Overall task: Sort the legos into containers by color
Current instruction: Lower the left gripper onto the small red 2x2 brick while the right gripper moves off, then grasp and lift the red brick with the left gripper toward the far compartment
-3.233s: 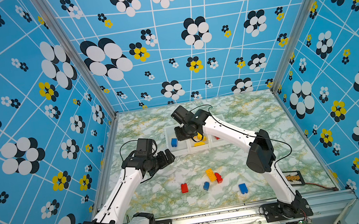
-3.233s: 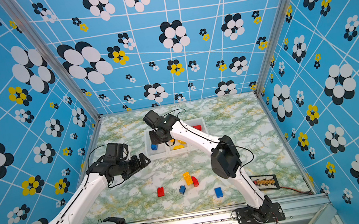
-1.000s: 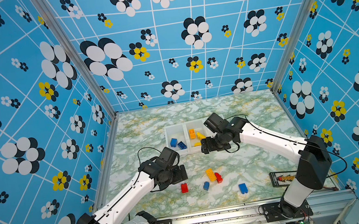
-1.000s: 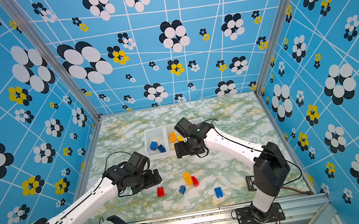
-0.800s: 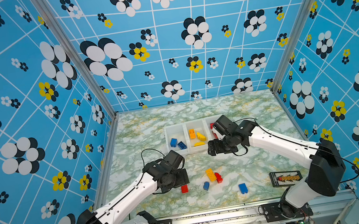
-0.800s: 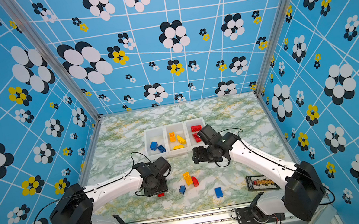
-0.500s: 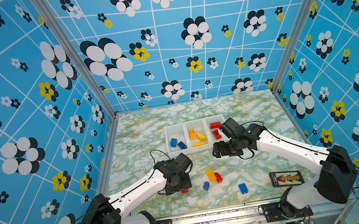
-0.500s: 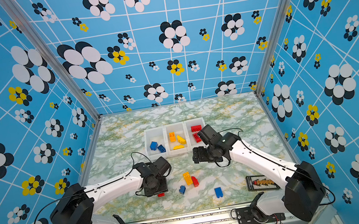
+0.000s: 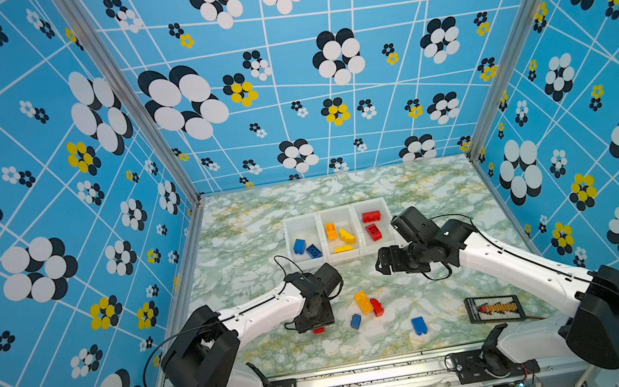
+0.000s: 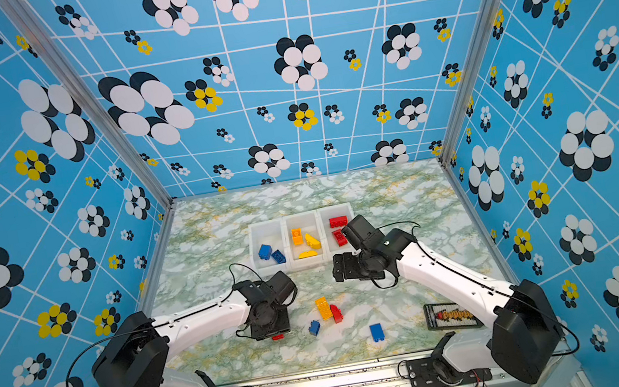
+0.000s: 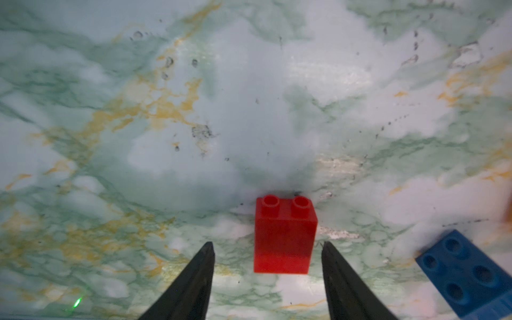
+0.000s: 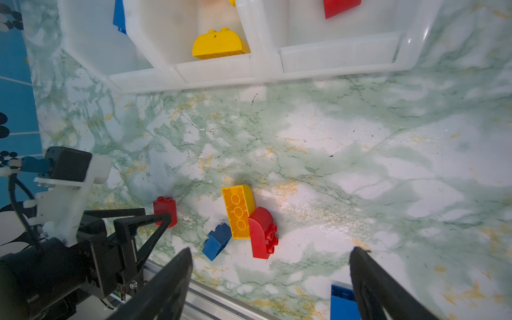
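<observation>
1. Tool, left: half-closed, astride red brick, touching neither side; one finger nearer, so closing may shove or tip brick.
2. Position: red brick on its side on worktop, 8 o'clock of loose cluster; containers at cluster's 12 o'clock.
3. Tool, right: wide, empty, 1 o'clock of cluster.
</observation>
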`<state>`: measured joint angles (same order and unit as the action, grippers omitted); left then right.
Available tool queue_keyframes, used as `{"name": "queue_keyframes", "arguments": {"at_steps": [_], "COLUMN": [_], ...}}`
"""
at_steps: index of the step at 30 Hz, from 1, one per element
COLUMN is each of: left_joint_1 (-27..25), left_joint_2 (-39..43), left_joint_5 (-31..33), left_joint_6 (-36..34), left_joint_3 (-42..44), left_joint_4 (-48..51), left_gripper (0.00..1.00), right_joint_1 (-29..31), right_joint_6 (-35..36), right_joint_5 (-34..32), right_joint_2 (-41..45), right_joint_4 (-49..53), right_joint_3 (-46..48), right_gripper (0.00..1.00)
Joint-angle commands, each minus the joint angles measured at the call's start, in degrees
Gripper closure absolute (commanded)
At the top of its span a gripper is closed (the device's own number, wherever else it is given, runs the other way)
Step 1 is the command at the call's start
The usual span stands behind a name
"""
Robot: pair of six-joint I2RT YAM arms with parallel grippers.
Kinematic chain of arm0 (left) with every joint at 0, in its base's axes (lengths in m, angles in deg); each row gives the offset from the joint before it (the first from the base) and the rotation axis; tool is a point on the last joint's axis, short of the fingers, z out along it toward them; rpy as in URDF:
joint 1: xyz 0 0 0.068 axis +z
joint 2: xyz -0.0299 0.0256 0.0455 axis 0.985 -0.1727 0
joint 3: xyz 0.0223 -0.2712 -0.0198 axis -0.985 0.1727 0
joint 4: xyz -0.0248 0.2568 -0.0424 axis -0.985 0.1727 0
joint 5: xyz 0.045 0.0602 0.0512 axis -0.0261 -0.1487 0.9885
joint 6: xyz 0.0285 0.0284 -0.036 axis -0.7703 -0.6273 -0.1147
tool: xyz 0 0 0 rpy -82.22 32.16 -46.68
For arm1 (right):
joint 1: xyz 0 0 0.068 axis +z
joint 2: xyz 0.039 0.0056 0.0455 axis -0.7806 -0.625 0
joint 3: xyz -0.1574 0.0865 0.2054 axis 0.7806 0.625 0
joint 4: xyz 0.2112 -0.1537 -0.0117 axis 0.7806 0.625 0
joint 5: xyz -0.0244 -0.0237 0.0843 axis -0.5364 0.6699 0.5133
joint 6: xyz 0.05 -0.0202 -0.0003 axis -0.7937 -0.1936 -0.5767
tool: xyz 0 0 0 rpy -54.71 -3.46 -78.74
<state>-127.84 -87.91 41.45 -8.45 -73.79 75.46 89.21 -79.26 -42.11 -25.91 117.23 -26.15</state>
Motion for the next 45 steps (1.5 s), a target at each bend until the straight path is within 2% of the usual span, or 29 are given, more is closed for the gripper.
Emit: {"name": "queue_keyframes", "arguments": {"at_steps": [1, 13, 20, 21, 25, 35, 45], "left_joint_1": [-0.4, -0.4, -0.4, -0.4, -0.4, -0.4, -0.4], "left_joint_2": [-1.1, -3.8, -4.6, -4.6, -3.8, -2.5, -7.6], "left_joint_5": [0.1, -1.6, -1.5, -1.5, -1.0, 1.4, 2.1], "left_joint_6": [-0.8, -0.5, -1.1, -1.2, -1.8, -4.3, -9.1], "left_joint_3": [-1.9, -0.6, -1.4, -1.6, -2.8, -10.6, -23.4], "left_joint_4": [-0.4, -1.8, -1.7, -1.5, 0.1, 4.9, 7.1], "left_gripper": [0.38, 0.46, 0.56, 0.61, 0.63, 0.67, 0.68], "right_joint_1": [-0.6, -1.3, -1.5, -1.6, -1.6, -2.2, -3.7], "right_joint_6": [-0.9, -0.8, -1.0, -1.0, -1.4, -2.6, -4.5], "right_joint_5": [-0.7, -0.6, -0.8, -0.9, -1.1, -1.1, -1.6], "right_joint_2": [1.3, 2.1, 2.8, 3.0, 3.9, 6.9, 11.8], "right_joint_4": [0.5, 0.5, 0.7, 0.7, 0.8, 0.4, 0.5], "right_joint_3": [0.6, 1.4, 1.5, 1.7, 2.4, 6.0, 10.6], "right_gripper": [0.10, 0.09, 0.09, 0.10, 0.09, 0.09, 0.08]}}
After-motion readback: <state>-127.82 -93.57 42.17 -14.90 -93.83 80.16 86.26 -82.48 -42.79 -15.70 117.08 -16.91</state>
